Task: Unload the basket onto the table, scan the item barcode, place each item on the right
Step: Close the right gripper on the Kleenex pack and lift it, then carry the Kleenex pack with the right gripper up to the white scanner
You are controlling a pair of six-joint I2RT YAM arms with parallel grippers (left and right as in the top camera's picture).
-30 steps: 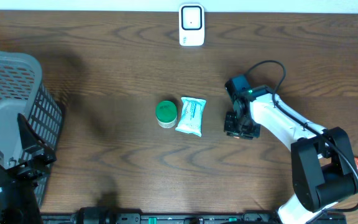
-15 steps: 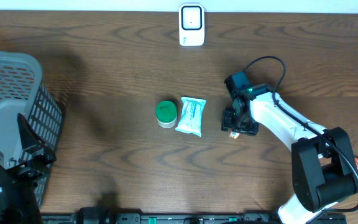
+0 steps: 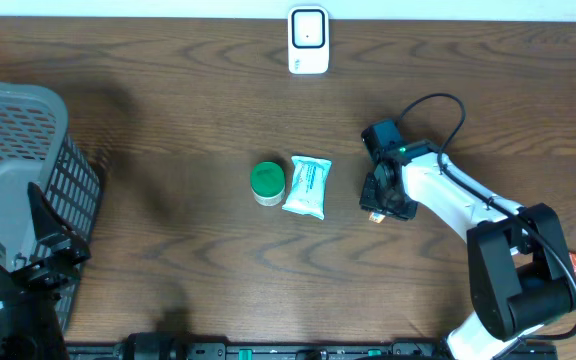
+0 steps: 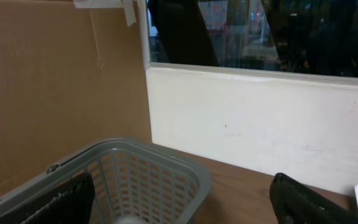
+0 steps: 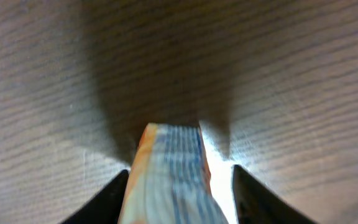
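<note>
Dark wood-grain table (image 3: 168,150) fills the overhead view, with a pale wall along its far edge. A white scanner (image 3: 308,40) stands at the far middle. A grey mesh basket (image 3: 18,120) sits at the left end. Near the centre, a green-lidded jar (image 3: 267,182) stands just beside a white and blue packet (image 3: 307,187), the packet on the jar's right.

To the right of the packet, the right arm (image 3: 448,195) reaches down to the table. Its wrist camera shows a small pack (image 5: 173,168) with an orange edge and blue stripes (the print is too blurred to read). The pack lies lengthwise between the right fingers (image 5: 114,196). One finger sits right against the pack's orange edge, and a bright sliver separates the pack from the other. I cannot tell whether they clamp it.

The left fingers (image 4: 303,199) stand wide apart with nothing between them, above the basket's rim.
</note>
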